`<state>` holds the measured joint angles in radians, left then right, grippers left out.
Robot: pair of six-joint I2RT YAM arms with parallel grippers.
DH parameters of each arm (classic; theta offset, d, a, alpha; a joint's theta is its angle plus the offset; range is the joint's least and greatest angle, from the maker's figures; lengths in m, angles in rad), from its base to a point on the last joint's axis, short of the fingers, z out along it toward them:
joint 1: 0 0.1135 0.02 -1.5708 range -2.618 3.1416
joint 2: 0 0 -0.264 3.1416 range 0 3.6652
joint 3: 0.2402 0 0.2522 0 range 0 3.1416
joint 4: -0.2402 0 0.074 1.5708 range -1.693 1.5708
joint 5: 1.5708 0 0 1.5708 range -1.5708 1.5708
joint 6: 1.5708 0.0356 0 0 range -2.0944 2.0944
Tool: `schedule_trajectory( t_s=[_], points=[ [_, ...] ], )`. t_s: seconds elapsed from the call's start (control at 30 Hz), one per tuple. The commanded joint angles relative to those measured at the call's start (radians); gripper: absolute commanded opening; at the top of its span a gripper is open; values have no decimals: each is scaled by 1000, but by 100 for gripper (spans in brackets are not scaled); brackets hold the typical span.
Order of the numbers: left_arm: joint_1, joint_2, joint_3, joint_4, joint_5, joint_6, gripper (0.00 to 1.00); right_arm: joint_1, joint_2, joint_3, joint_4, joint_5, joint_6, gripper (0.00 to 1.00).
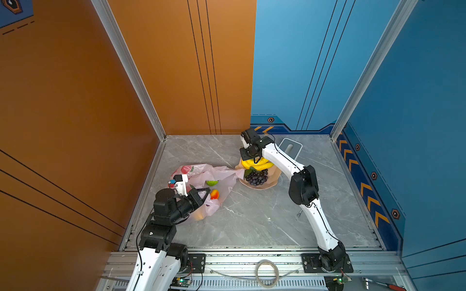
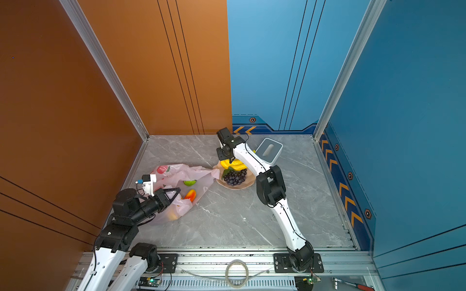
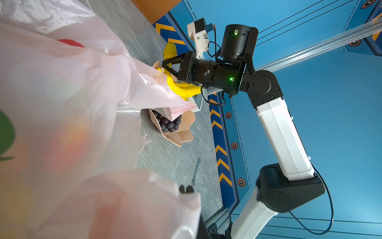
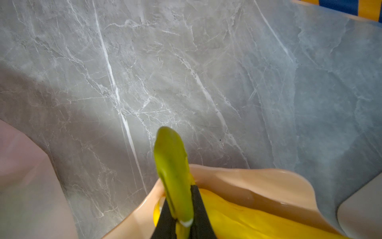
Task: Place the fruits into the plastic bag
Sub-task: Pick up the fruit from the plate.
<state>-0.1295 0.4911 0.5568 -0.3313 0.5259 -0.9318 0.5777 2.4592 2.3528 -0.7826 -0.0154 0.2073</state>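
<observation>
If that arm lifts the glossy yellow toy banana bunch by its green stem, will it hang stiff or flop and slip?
Probably stiff: the yellow banana bunch keeps one moulded curve on the beige wavy plate. It may swing or tilt, since the right gripper pinches only its narrow green stem. The glossy skin looks slippery, so slipping seems possible.

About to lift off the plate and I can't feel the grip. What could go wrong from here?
1. The right gripper pinches only the thin green stem of the bananas; the bunch may swing or slip out when lifted.
2. The bananas sit close beside the grapes on the plate, so lifting could drag them off.
3. The left gripper holds just one edge of the limp plastic bag; its mouth may sag shut.
</observation>
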Motion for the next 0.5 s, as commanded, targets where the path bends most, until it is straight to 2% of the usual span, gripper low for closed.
schedule_trajectory(
  t_s=[0.0, 0.47],
  points=[
    [11, -2, -14, 8, 9, 22, 0, 11, -89, -25, 21, 23, -14, 7],
    [11, 1, -17, 18, 13, 18, 0, 21, -300, -183, 109, 47, -36, 7]
  ],
)
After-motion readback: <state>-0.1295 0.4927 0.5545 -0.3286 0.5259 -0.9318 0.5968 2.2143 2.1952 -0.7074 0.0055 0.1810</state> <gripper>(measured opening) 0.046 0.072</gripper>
